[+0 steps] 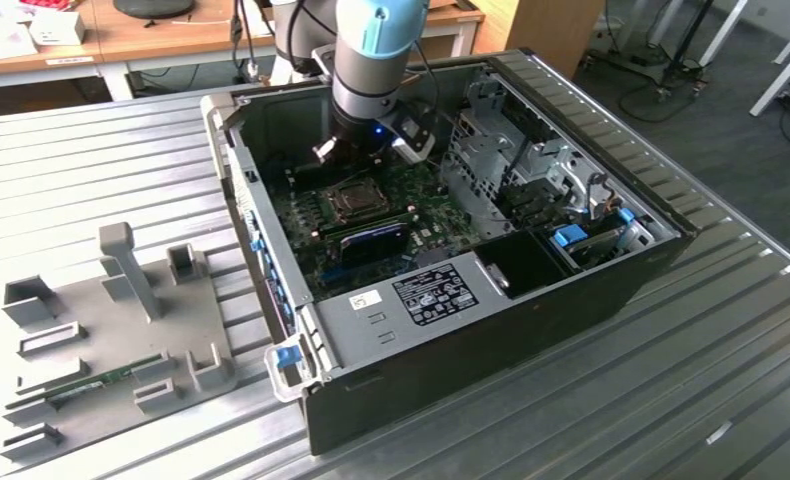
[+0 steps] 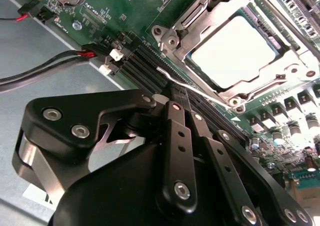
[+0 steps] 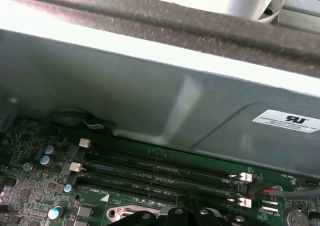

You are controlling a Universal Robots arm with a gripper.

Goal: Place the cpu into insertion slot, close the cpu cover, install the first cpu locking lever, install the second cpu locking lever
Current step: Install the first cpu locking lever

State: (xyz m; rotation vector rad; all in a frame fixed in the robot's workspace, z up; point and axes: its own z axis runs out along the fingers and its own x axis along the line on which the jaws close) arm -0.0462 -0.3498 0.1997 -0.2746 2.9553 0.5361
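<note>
Tool (image 2: 181,97): 2 fingers closed together, nothing clearly pinched, tips against the thin locking lever (image 2: 210,95) near the socket, apparently to push it. Cpu (image 2: 232,53): seated in the insertion slot (image 2: 162,33), cpu cover (image 2: 295,73) down over its edges. Label (image 3: 286,121) on case wall: white, small print unreadable.

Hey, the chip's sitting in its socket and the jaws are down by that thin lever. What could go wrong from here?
The thin lever lies right at the tips of the closed jaws, so it may slip off them and spring away. The memory slots lie just beside those tips, and a sideways slide could scrape them. The red and black cable runs close to the jaw linkage and might snag.
</note>
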